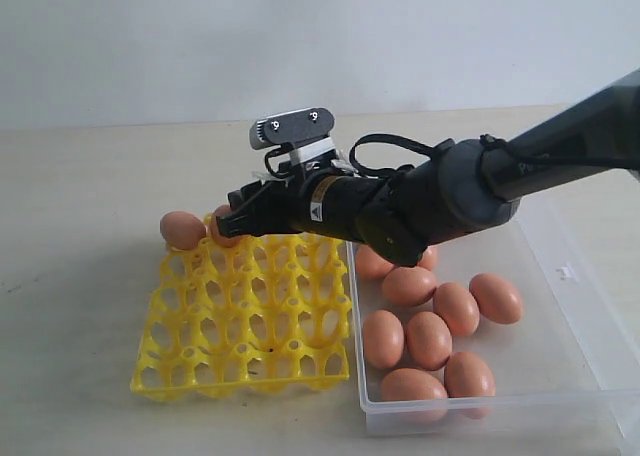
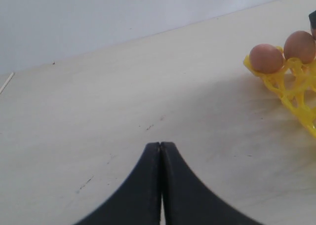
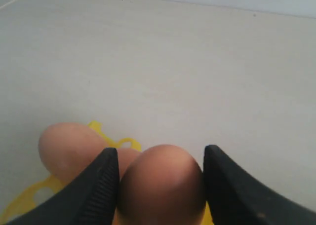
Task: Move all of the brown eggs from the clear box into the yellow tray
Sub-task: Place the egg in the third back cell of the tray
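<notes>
Nearest, the clear box [image 1: 590,306] holds the other brown eggs [image 1: 429,339]; right pincer [image 1: 228,226] clamps one brown egg [image 3: 162,185] over the yellow tray's [image 1: 240,346] far row, beside the second egg from the corner. Left pincer [image 2: 160,148] rests shut, empty.

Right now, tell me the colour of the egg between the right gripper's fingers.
Orange-brown, plain; the egg shows best in the right wrist view.

Orange-brown oval eggs [image 1: 429,338] look smooth, softly matt; bright yellow plastic grid tray [image 1: 245,326] glossy; clear plastic box [image 1: 570,346] shiny; pale tabletop [image 2: 123,111] matt, faintly scuffed.
</notes>
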`<action>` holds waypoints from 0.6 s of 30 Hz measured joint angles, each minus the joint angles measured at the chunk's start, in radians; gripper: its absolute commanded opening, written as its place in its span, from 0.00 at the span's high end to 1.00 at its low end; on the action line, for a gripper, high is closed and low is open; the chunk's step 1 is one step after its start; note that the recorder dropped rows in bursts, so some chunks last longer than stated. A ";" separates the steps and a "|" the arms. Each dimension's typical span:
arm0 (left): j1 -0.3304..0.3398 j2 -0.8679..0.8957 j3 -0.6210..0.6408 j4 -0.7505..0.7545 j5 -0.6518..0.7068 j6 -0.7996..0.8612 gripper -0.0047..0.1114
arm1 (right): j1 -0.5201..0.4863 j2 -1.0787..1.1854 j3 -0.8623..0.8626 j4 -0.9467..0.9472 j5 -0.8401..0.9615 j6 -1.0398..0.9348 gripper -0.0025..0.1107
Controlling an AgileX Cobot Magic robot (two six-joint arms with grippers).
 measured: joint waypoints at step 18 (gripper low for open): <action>0.000 0.000 0.000 0.000 0.000 0.000 0.96 | -0.012 -0.016 0.000 -0.004 0.045 -0.035 0.58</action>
